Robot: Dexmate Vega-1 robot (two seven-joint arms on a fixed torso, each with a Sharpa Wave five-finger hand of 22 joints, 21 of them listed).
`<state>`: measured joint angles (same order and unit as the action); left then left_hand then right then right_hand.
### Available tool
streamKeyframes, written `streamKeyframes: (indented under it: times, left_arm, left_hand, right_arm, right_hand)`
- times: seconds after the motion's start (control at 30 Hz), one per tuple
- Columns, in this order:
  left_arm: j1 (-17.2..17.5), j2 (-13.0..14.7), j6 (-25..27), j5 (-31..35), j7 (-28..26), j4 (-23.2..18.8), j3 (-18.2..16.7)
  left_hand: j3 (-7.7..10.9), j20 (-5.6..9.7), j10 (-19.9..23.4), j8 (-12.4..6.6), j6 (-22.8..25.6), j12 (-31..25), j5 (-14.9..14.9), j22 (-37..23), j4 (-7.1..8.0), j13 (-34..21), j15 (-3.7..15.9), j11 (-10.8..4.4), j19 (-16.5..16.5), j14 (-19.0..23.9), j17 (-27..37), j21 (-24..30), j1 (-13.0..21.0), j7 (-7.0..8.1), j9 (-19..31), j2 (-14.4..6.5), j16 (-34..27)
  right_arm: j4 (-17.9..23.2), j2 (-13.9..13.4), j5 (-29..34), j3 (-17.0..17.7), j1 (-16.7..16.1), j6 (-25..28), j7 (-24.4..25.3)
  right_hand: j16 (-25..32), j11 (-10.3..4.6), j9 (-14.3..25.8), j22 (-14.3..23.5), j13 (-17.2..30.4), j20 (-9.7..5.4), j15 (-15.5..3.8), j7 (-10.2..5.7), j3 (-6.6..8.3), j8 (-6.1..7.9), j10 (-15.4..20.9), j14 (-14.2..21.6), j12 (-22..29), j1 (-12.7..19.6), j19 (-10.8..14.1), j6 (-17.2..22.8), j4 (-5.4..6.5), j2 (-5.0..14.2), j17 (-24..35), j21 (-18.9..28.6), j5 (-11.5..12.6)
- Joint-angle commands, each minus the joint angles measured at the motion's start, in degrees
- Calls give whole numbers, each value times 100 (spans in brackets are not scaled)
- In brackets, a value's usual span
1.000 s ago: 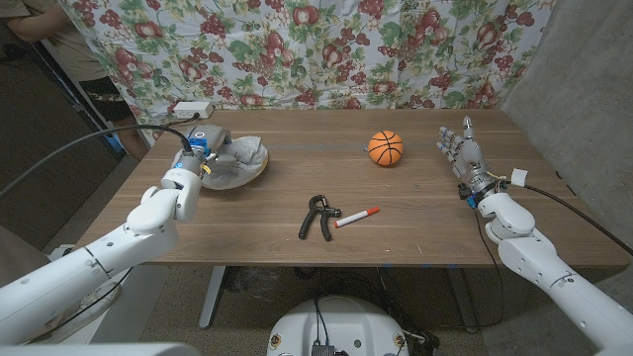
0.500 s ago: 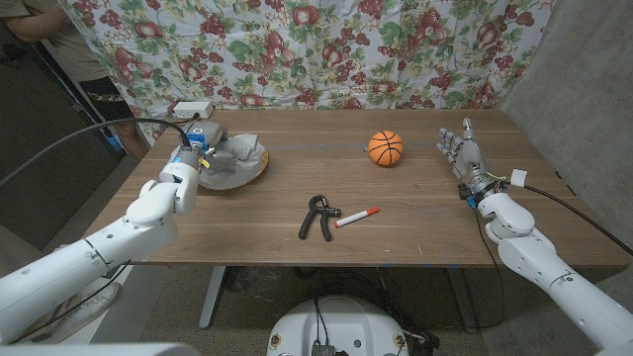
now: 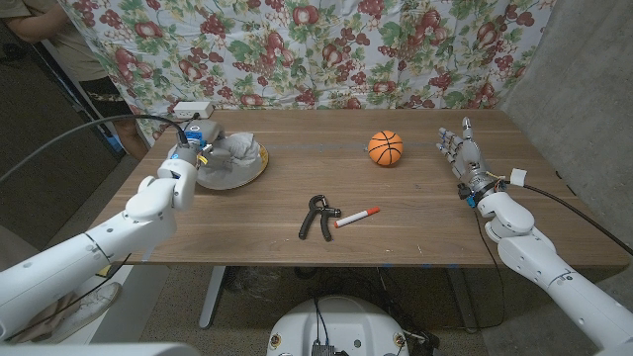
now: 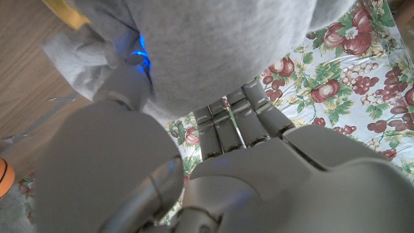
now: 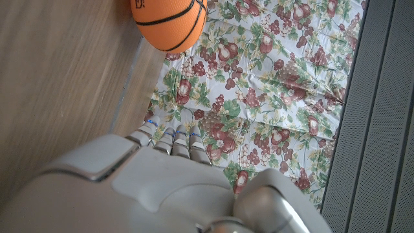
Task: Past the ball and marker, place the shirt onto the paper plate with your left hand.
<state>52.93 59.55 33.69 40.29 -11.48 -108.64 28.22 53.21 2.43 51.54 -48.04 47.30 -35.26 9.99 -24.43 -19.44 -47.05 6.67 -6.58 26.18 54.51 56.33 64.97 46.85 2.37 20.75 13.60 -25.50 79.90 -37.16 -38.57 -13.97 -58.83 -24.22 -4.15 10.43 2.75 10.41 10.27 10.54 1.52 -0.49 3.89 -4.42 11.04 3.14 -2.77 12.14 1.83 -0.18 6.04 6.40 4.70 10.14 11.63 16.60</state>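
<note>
Shirt [image 3: 237,153] sits bunched on plate [image 3: 252,174], upper left of frame. Left hand [image 3: 188,158] at plate's left edge, fingers [image 4: 226,120] against the cloth; grip unclear. Right hand [image 3: 463,153] upright at right, fingers apart, holding nothing. Ball [image 3: 386,148] and marker [image 3: 357,217] mid-worktop.

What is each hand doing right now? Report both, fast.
Left hand: at the shirt on the paper plate; grip cannot be told.
Right hand: open, holding nothing.

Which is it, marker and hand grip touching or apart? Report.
Apart, it seems: in the head view the marker's white end stops just short of the hand grip's handle, with a narrow gap visible.
</note>
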Motion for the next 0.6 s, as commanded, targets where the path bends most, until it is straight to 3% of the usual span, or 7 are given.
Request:
streamKeyframes:
  times: [0.03,0.6]
  left_arm:
    - [-210,-4,-70,-61,-2,224,92]
    - [-542,-101,-133,-158,149,553,255]
  left_hand:
    - [979,792,434,-177,802,-2,39,8,795,3,572,-425,-25,157,46,40,-48,218,916,-157,-30]
    - [1058,795,444,-167,812,3,48,89,791,27,576,-432,-56,137,73,84,-52,206,951,-174,-2]
  right_arm:
    - [30,-8,-5,6,-7,16,28]
    - [34,-27,4,16,-26,24,46]
  right_hand:
    - [17,2,16,11,6,6,-20,-4,24,-2,39,0,29,63,8,64,-4,114,20,-26,1]
    - [16,26,16,11,6,6,-17,-4,27,-3,42,-1,26,62,6,70,-4,115,20,-27,-3]
